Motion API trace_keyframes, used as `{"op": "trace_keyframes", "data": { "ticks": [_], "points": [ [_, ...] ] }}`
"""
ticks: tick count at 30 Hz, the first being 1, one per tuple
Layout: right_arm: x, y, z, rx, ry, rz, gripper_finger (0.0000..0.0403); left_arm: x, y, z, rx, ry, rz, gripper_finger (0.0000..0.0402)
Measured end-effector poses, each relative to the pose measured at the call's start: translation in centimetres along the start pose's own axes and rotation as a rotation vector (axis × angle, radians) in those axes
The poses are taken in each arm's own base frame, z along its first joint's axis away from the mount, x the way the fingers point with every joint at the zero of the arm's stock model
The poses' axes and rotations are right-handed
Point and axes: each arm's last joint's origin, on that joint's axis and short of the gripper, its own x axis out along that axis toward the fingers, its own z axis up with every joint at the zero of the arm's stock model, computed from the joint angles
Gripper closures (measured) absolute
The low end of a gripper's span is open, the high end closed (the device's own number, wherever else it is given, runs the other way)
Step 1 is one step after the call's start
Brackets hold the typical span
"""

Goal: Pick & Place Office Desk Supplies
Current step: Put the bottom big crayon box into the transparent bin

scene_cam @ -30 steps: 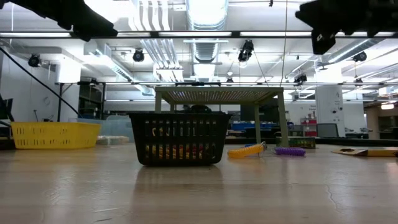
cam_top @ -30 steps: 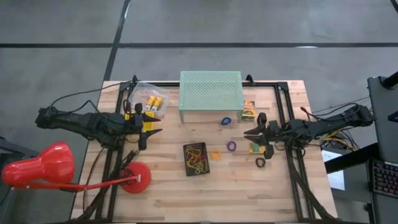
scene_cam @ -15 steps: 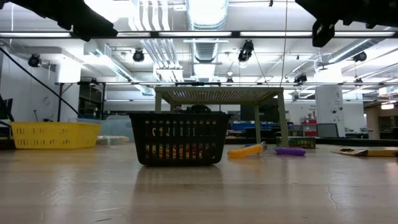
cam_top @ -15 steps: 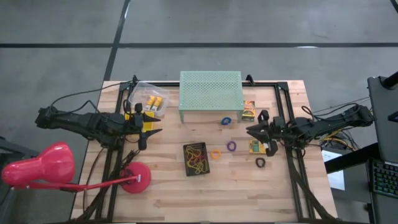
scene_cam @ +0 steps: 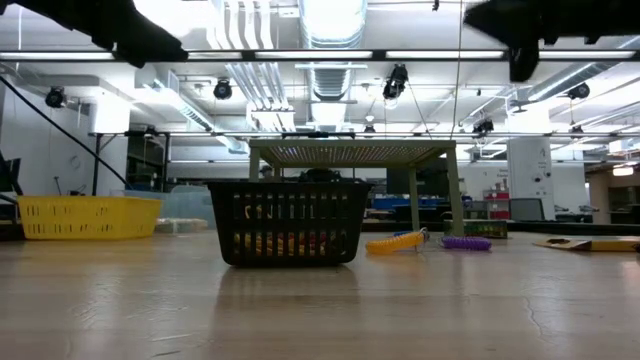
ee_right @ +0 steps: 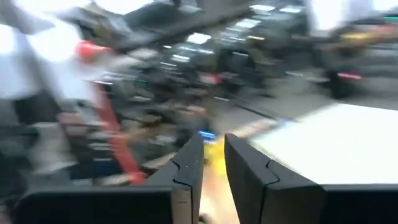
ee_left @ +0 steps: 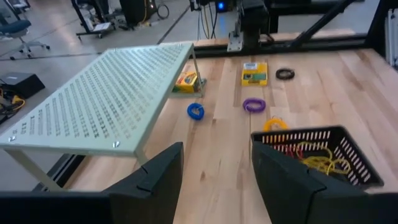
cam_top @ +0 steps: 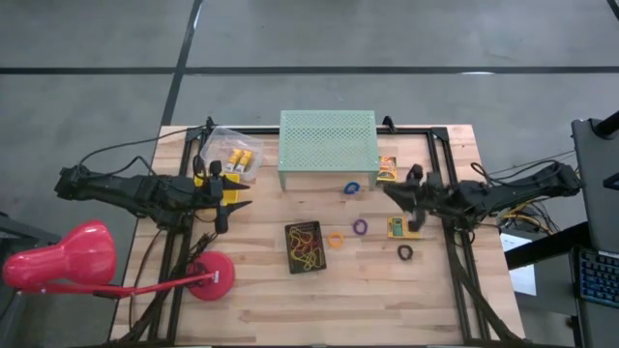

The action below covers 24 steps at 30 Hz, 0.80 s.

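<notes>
Basket (cam_top: 305, 247) lies before the perforated stand (cam_top: 328, 145).

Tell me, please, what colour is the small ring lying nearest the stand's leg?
Blue: the small ring shows best in the left wrist view.

Around the wooden table (cam_top: 290, 290) we see a grey concrete floor (cam_top: 97, 58) crossed by dark seams. Off the table's right edge stands a dark desk with a keyboard (cam_top: 598, 277). Looking level across the tabletop, we face a wide workshop hall: long fluorescent ceiling lights (scene_cam: 330, 20) run overhead among white ducts (scene_cam: 240, 85) and hanging cables. On the left a yellow basket (scene_cam: 85, 217) sits before a white wall. A white pillar (scene_cam: 528, 175) rises on the right, and far benches cluttered with equipment line the back.
</notes>
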Motion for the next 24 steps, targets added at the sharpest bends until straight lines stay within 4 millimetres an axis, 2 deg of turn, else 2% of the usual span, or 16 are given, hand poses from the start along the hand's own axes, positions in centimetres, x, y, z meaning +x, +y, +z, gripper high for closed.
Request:
{"op": "trace_keyframes", "data": {
  "ticks": [6,13,19,24],
  "points": [
    [0.1,-0.3,1.0,0.04,0.105,-0.291,0.0361,0.0,0.0,0.3,-0.012,-0.03,0.0,0.0208],
    [-0.8,0.0,1.8,0.283,0.422,-0.343,0.0371,0.0,0.0,0.3,-0.012,-0.029,0.001,0.0208],
    [-0.9,0.0,-0.4,0.501,0.772,-0.459,0.0372,0.0,0.0,0.3,-0.054,-0.029,0.0,0.0208],
    [-0.4,0.1,-2.8,0.508,0.977,-0.514,0.0372,0.0,0.0,0.3,-0.086,-0.028,-0.001,0.0208]
  ]
}}
